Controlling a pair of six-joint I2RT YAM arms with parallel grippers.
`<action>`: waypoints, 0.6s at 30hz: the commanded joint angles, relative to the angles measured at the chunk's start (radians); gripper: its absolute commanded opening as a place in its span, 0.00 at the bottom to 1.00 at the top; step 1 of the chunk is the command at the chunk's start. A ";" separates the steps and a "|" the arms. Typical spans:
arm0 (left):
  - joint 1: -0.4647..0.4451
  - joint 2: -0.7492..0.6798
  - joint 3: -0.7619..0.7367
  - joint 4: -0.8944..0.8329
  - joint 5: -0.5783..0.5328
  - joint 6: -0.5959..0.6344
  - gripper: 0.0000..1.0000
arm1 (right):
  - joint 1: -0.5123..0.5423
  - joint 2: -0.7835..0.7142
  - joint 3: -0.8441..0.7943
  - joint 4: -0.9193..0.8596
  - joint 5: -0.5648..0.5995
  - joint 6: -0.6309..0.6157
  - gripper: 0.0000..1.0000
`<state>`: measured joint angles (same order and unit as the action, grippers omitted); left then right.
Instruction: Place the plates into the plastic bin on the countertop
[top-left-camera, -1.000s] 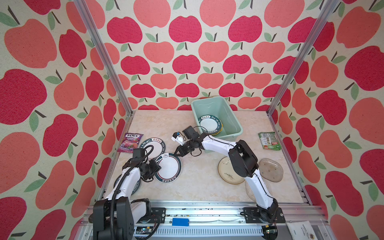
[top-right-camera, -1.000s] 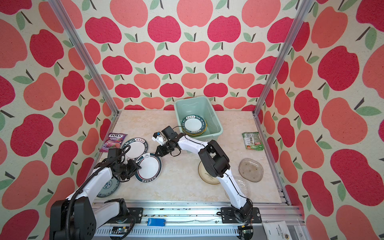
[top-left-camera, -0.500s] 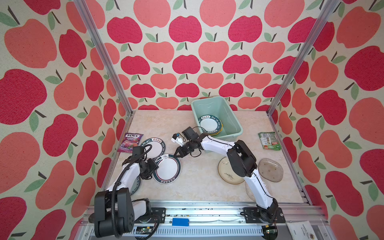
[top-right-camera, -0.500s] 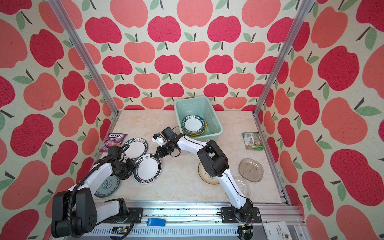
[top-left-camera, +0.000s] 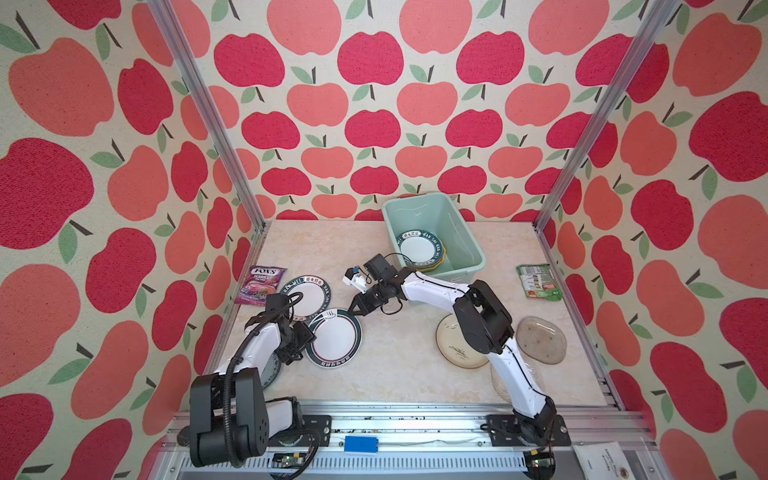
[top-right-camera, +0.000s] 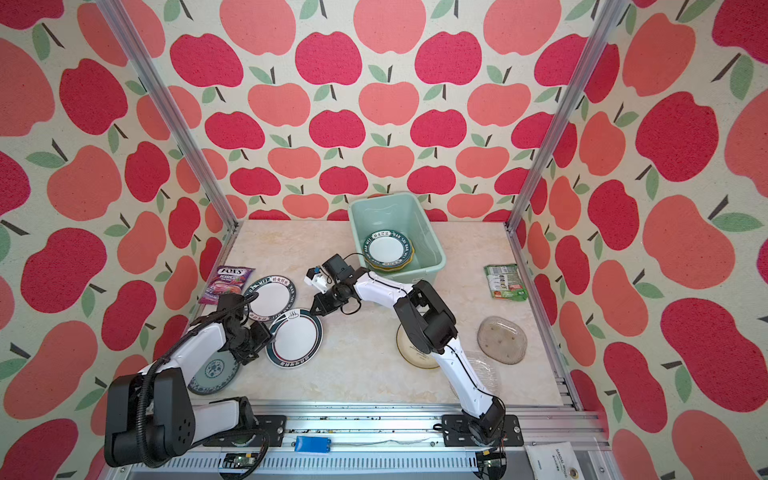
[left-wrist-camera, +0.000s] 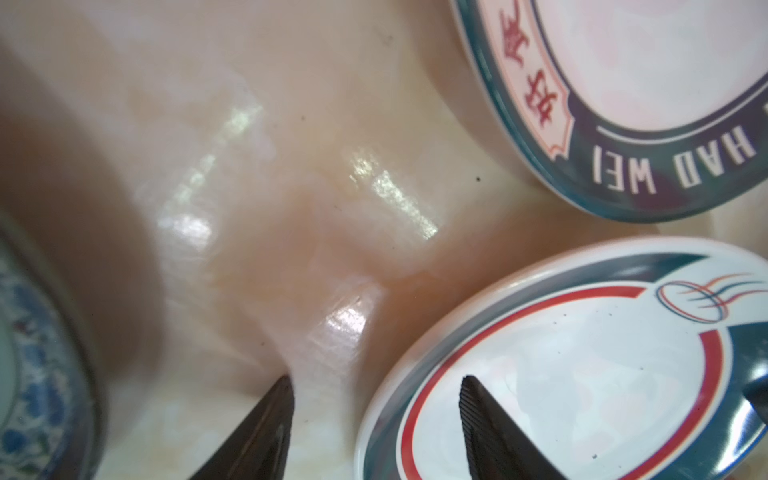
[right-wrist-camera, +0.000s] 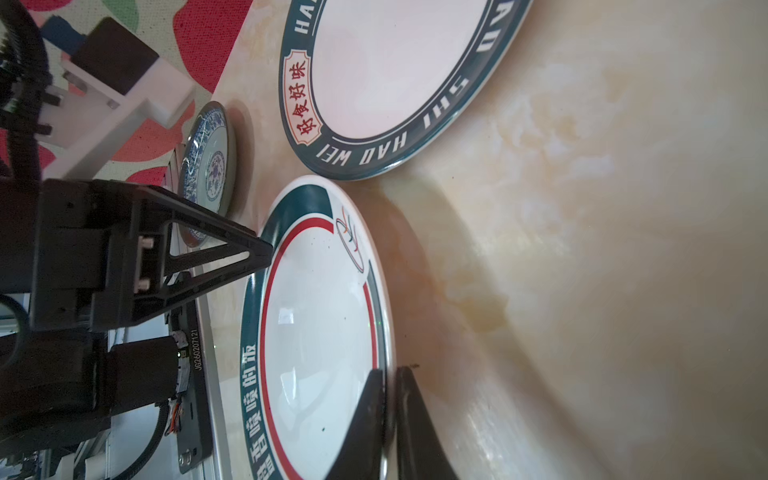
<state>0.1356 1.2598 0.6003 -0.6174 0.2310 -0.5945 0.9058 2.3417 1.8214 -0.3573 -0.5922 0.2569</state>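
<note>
Fingers (right-wrist-camera: 417, 436) of the right gripper (right-wrist-camera: 388, 372) are pressed together on the far rim of the red-ringed plate (right-wrist-camera: 316, 332), with the rim pinched between them. Left gripper (left-wrist-camera: 376, 380) is spread wide at the opposite rim. One of its fingers is over the plate's white well, the other over bare countertop (left-wrist-camera: 291, 187). Cannot tell whether either touches.

The plate lies toward the front-left corner of the countertop. Cannot tell whether either edge is raised.

- Lettered plate (top-left-camera: 309, 293): just behind the held plate, nearer the left edge. The rims are close, with a thin strip of countertop between them in the wrist views.
- Blue-patterned plate (top-right-camera: 214, 372): by the front-left corner, partly under the left arm.
- Purple packet (top-left-camera: 259, 284): at the left edge, just beside the lettered plate.
- Bin (top-left-camera: 457, 237): at the back edge, right of the middle. Inside it, a second lettered plate (top-left-camera: 420, 248) is stacked on a yellow plate (top-left-camera: 441, 258).
- Cream plate (top-left-camera: 451, 349): right of centre, partly under the right arm.
- Brownish glass dish (top-left-camera: 540, 340): beyond the cream plate, toward the right edge.
- Clear plate (top-right-camera: 482, 368): near the front edge, under the same arm.
- Green packet (top-left-camera: 538, 281): by the right edge, behind the glass dish.
</note>
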 joint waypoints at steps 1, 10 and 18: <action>-0.007 0.011 -0.019 0.051 0.050 -0.010 0.64 | -0.008 0.021 0.020 -0.014 -0.011 0.008 0.11; -0.006 -0.005 -0.048 0.126 0.140 0.007 0.47 | -0.008 0.031 0.031 -0.026 -0.043 0.007 0.12; -0.004 -0.022 -0.035 0.087 0.144 0.016 0.36 | 0.001 0.059 0.057 -0.028 -0.116 0.002 0.24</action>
<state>0.1337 1.2564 0.5625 -0.5240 0.3416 -0.5858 0.9051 2.3680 1.8484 -0.3614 -0.6361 0.2600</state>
